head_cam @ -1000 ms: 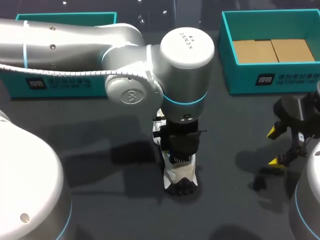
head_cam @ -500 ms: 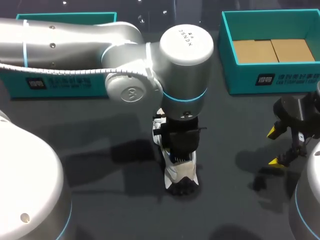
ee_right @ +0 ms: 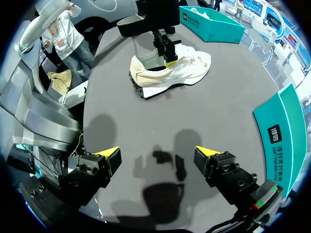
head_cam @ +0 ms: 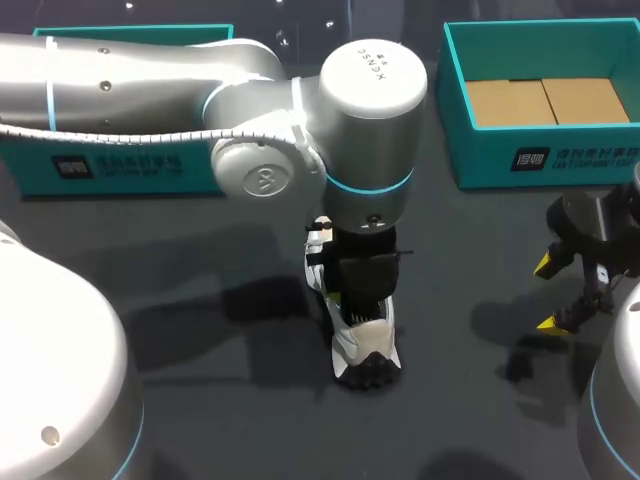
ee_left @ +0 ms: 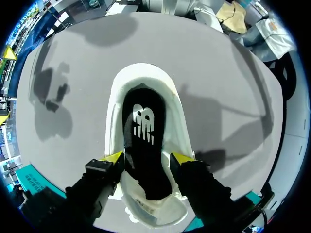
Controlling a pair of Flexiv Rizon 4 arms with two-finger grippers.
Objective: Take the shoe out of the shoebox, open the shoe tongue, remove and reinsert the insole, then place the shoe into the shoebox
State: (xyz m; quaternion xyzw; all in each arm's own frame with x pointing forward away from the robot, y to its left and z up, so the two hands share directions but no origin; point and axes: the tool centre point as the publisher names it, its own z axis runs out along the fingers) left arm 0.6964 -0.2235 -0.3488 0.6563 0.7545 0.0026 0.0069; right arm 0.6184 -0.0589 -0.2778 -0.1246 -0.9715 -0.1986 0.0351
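Shoe point(head_cam: 368, 350) sits on its sole in the middle of the dark table point(head_cam: 230, 400), lengthwise from back to front, out of both boxes and well apart from every edge. Left arm point(head_cam: 150, 80) comes in from the left side and hangs straight over it, and the left gripper point(ee_left: 147, 159) is down at the shoe's opening. Its yellow fingertips point(ee_left: 114, 157) press in from both sides on the black insole point(ee_left: 144, 141), whose near end lies down inside the white heel collar, like the rest of it. Over at the right edge, the right gripper point(ee_right: 158, 152) hovers above the tabletop with its fingers spread wide and nothing between them. A broad stretch of table separates it from the shoe. At the back right corner stands the teal shoebox point(head_cam: 540, 160), open side up with its cardboard floor showing. A second teal box point(head_cam: 130, 165) sits along the back left, partly behind the left arm. Both boxes are well apart from the shoe.
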